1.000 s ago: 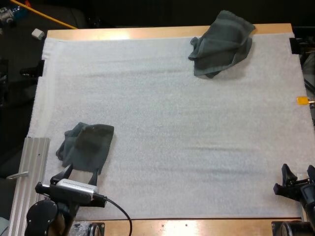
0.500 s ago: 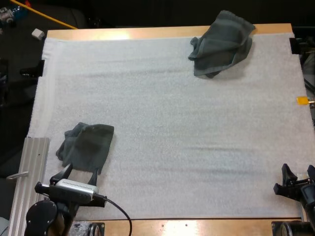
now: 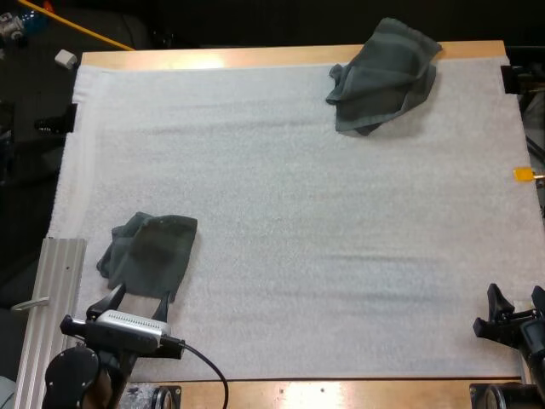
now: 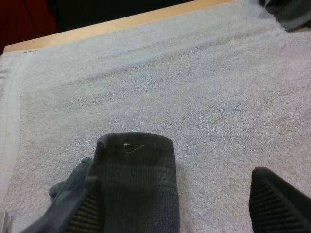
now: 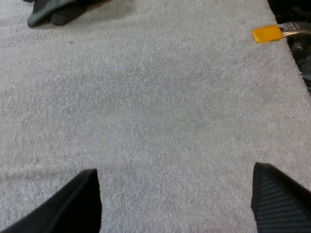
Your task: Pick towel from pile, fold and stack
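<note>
**End effectors wide, nothing held**

Left end effector (image 3: 138,300), at 7 o'clock on the mat (image 3: 281,213), is spread wide and empty, its fingers at the near edge of a roughly folded towel (image 3: 149,254) at 8 o'clock. The crumpled towel (image 3: 383,77) lies at 1 o'clock, spilling over the mat's far edge. Right end effector (image 3: 515,300), at 5 o'clock, is also wide, over bare mat. Both towels look light, limp and grippy, so pinch a corner or hem. No readable writing shows, only a pale fleck on the folded towel.
</note>
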